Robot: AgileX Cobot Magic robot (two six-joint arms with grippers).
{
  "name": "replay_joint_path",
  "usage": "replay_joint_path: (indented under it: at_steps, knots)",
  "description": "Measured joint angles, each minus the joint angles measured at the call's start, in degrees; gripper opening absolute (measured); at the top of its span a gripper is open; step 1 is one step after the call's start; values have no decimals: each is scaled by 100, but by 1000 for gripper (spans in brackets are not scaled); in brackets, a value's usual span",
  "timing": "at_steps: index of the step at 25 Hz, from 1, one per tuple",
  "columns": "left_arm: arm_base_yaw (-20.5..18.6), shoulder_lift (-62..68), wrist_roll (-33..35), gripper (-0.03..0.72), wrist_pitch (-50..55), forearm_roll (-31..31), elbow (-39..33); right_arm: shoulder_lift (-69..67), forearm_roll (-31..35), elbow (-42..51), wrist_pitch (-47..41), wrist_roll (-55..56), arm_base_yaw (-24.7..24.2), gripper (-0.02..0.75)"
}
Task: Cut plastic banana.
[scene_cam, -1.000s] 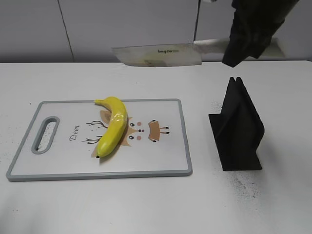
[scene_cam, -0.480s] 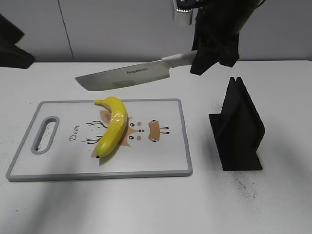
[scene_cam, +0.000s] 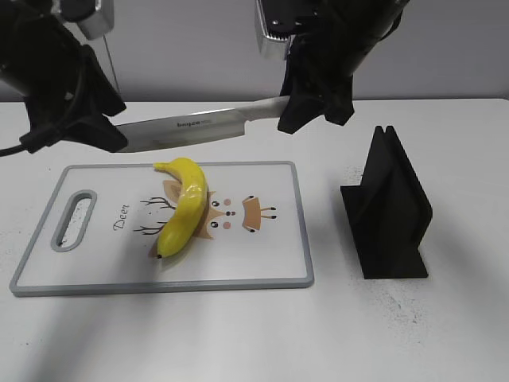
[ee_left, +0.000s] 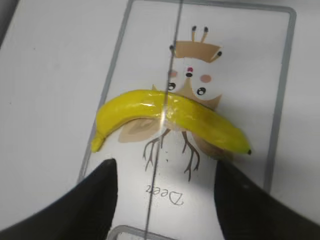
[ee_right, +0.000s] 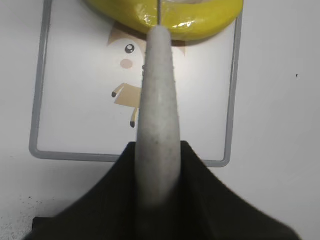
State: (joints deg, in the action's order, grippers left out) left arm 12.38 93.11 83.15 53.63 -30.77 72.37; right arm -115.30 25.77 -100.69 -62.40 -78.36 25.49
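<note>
The plastic banana (scene_cam: pixel 184 208) lies on the cutting board (scene_cam: pixel 262 255), stem to the back. It also shows in the left wrist view (ee_left: pixel 170 116) and at the top of the right wrist view (ee_right: pixel 200 20). My right gripper (scene_cam: pixel 312 107) is shut on the grey handle (ee_right: pixel 157 100) of a kitchen knife (scene_cam: pixel 199 127). It holds the blade level above the board's far edge, just behind and above the banana. My left gripper (scene_cam: pixel 99 131) is open at the blade's tip end. Its fingers (ee_left: pixel 95 200) stand either side of the blade's thin edge line (ee_left: pixel 162 130).
A black knife stand (scene_cam: pixel 387 208) is on the white table right of the board. The board has a handle slot (scene_cam: pixel 73 220) at its left end and a deer print. A grey wall runs behind the table.
The knife has moved left and down, to just above and behind the banana. My left arm has come in from the left, up to the blade's tip. The banana has not moved.
</note>
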Motion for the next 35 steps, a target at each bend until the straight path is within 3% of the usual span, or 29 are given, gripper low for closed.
replay_joint_path:
  at_steps: [4, 7, 11, 15, 17, 26, 35]
  knots:
    - [0, 403, 202, 560, 13, 13, 20, -161, 74, -31, 51, -25, 0, 160]
    - [0, 543, 273, 482, -170, -17, 20, -285, 127, -43, 58, -37, 0, 160]
    - [5, 664, 290, 305, -449, -114, 22, -323, 187, -43, 140, -42, 0, 160]
    - [5, 765, 290, 63, -505, -135, 22, -330, 202, -44, 169, -48, 0, 160]
    - [5, 801, 302, -1, -530, -114, 22, -330, 202, -49, 209, -48, 0, 160]
    - [15, 981, 390, -14, -852, -29, -1, -420, 213, -49, 318, -9, 0, 160]
    - [69, 2036, 514, -6, -1937, -245, -483, -1675, 28, -174, 481, 140, -4, 162]
